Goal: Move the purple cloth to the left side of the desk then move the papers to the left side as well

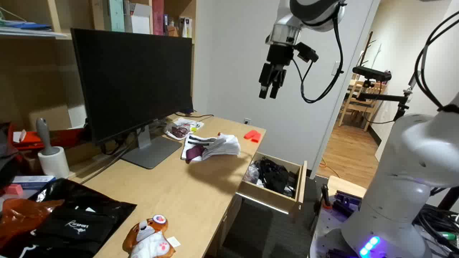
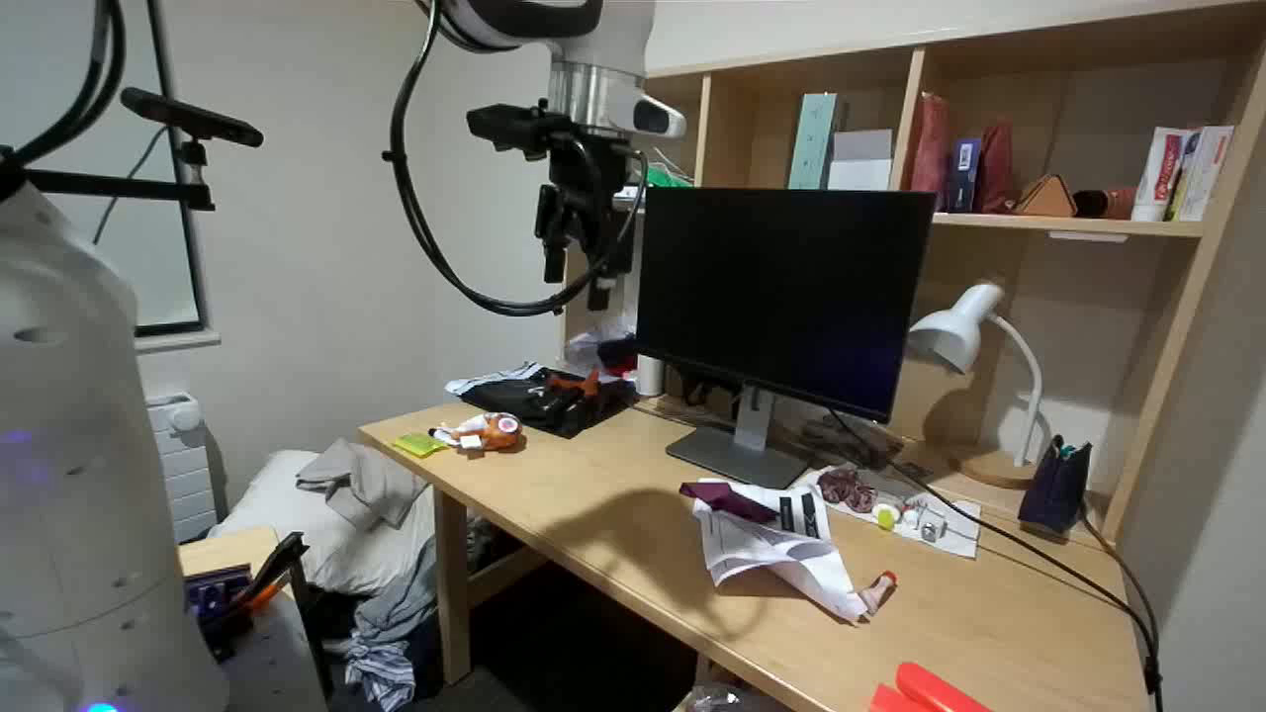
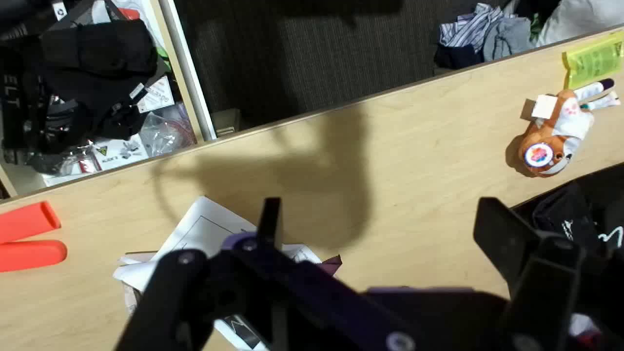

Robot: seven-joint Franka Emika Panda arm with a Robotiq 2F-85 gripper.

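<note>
The purple cloth (image 1: 194,153) is a small dark piece lying on the white papers (image 1: 224,146) on the desk (image 1: 172,190). In an exterior view the cloth (image 2: 730,500) lies at one end of the crumpled papers (image 2: 767,549), near the monitor base. In the wrist view only a corner of the cloth (image 3: 331,264) and part of the papers (image 3: 209,226) show; my gripper hides the rest. My gripper (image 1: 268,94) is raised well above the desk, also seen in an exterior view (image 2: 577,287). In the wrist view its jaws (image 3: 380,209) are wide apart with nothing between them.
A monitor (image 1: 132,82) stands behind the papers. A plush dog (image 3: 553,131), a yellow packet (image 3: 594,61) and a black bag (image 2: 549,396) lie toward one end. Red pieces (image 3: 29,239) lie toward the opposite end. A filled drawer (image 1: 272,200) stands open below. A lamp (image 2: 954,331) stands behind.
</note>
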